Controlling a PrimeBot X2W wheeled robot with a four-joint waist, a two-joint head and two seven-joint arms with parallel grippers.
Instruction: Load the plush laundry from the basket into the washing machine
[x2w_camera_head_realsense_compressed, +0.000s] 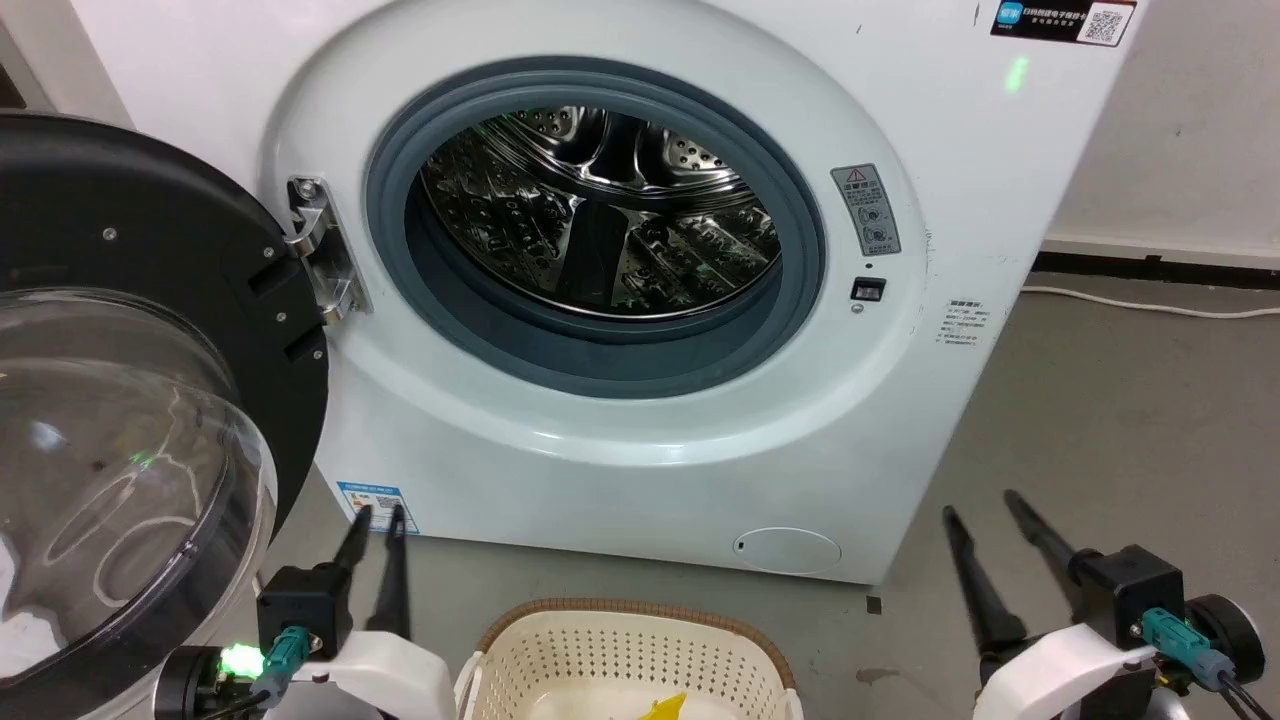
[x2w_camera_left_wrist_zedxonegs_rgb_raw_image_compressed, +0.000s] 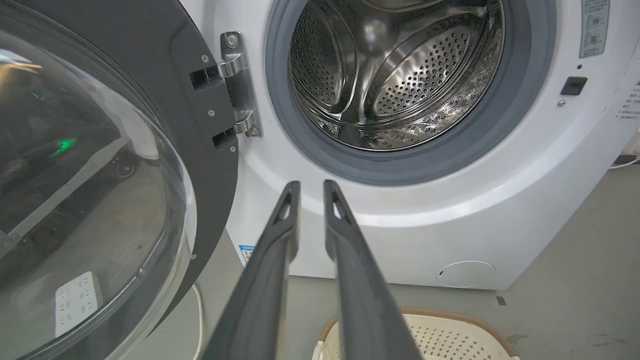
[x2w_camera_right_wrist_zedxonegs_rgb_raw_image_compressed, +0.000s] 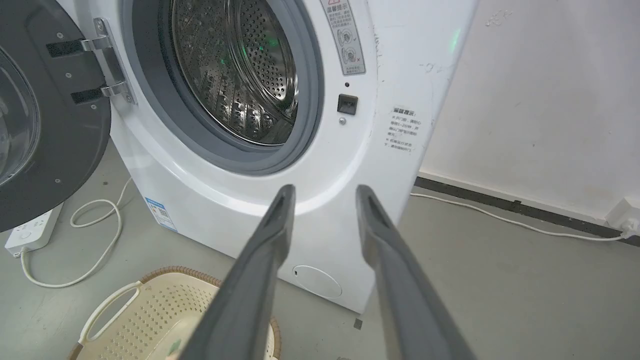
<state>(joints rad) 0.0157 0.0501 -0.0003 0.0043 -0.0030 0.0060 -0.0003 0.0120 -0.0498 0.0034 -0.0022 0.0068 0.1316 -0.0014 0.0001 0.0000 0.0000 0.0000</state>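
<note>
The white washing machine (x2w_camera_head_realsense_compressed: 640, 450) stands before me with its steel drum (x2w_camera_head_realsense_compressed: 600, 210) exposed and nothing visible inside. Its black-rimmed door (x2w_camera_head_realsense_compressed: 150, 400) with the clear dome is swung wide to the left. On the floor in front sits the cream basket (x2w_camera_head_realsense_compressed: 620, 606), cut off by the bottom edge. A yellow scrap of the plush laundry (x2w_camera_head_realsense_compressed: 662, 708) peeks up inside it; the remainder is out of view. My left gripper (x2w_camera_head_realsense_compressed: 380, 515) hovers left of the basket, narrowly open and holding nothing. My right gripper (x2w_camera_head_realsense_compressed: 980, 505) hovers to its right, open wider, also holding nothing.
A white power strip (x2w_camera_right_wrist_zedxonegs_rgb_raw_image_compressed: 30, 232) and looped cable (x2w_camera_right_wrist_zedxonegs_rgb_raw_image_compressed: 95, 245) lie on the grey floor under the open door. Another cable (x2w_camera_right_wrist_zedxonegs_rgb_raw_image_compressed: 500, 215) runs along the wall to a socket (x2w_camera_right_wrist_zedxonegs_rgb_raw_image_compressed: 622, 217). Bare floor spreads right of the machine.
</note>
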